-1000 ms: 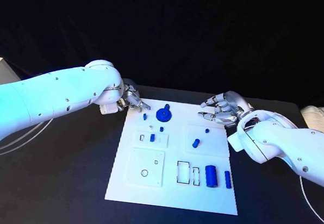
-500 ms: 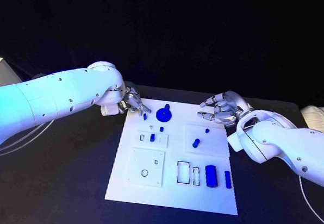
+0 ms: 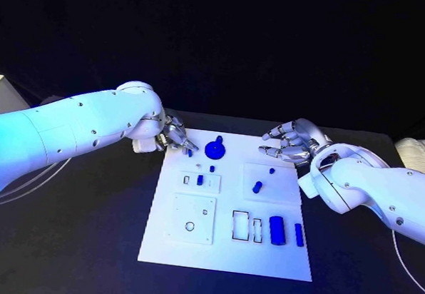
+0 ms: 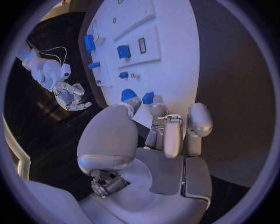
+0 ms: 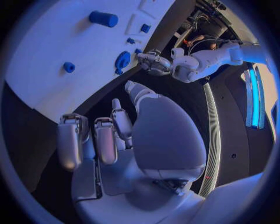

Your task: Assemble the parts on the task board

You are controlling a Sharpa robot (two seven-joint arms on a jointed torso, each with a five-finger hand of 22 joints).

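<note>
Head view: the left hand [image 3: 173, 134] is seen at the task board's [image 3: 226, 256] far-left corner, fingertips beside a small blue peg [image 3: 190, 153]; contact cannot be told.

Left wrist view: fingers are loosely spread, nothing held. The peg could be knocked aside.

Right wrist view: the right hand [image 5: 111, 135] is held apart-fingered, empty.

Taking the task board [image 3: 226, 253] as the reference: its near end is bare white, so there's open room to come in there. The far end is crowded, with the left hand [image 3: 176, 134] at the far-left corner right beside the round blue part [image 3: 214, 148], and the right hand [image 3: 287, 143] over the far-right corner. Just in from the near end, the blue cylinder [image 3: 277, 230] and blue bar [image 3: 298, 235] block the right side.
</note>
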